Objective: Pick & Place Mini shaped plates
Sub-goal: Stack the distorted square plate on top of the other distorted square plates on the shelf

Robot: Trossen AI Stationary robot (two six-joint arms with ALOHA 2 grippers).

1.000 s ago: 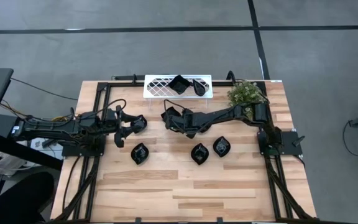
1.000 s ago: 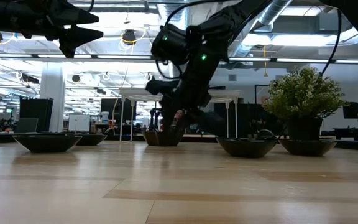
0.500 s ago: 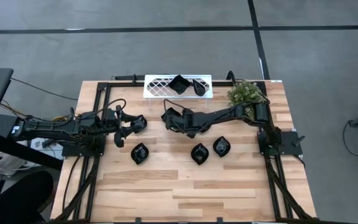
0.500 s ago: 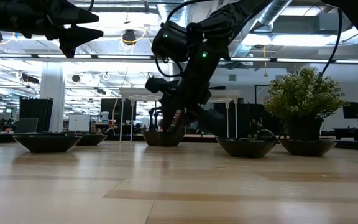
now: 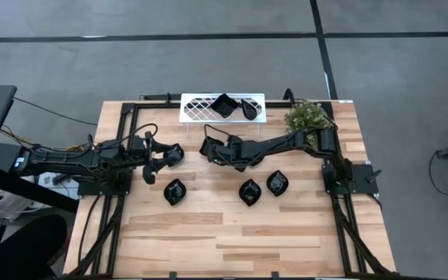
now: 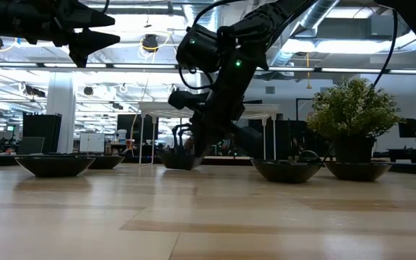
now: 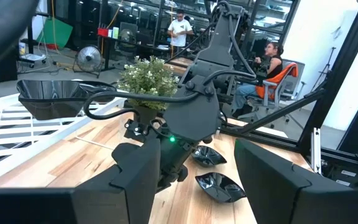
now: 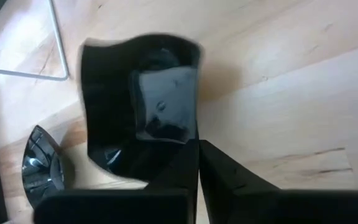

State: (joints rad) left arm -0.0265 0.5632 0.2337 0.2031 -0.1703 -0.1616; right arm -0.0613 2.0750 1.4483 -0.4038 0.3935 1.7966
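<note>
The mini shaped plates are glossy black dishes. A wavy-edged square plate (image 8: 138,106) lies on the wooden table just in front of the white lattice tray (image 5: 201,109), and my right gripper (image 8: 199,155) is shut on it. Three more plates (image 5: 175,191), (image 5: 249,191), (image 5: 277,183) rest on their undersides nearer the front edge. Two plates (image 5: 224,105), (image 5: 249,107) sit on the tray. My left gripper (image 5: 166,162) hangs open above the table's left side, with nothing between its fingers. My right gripper pinches the square plate's rim (image 8: 191,134) between its two fingers, at one side edge. The fingers slant down onto it from the table's right side. In the low view the plate (image 6: 179,159) sits low at the table top, slightly tilted; whether it is clear of the wood I cannot tell.
A potted plant (image 5: 308,117) stands at the far right corner beside the right arm. Black frame rails (image 5: 131,109) run along the table's left, right and far edges. Bare wood lies toward the near edge. People stand and sit in the room beyond the table.
My right gripper has shut on the square plate's rim while staying in place. The plate has shifted a little toward the table's left and now sits slightly tilted.
</note>
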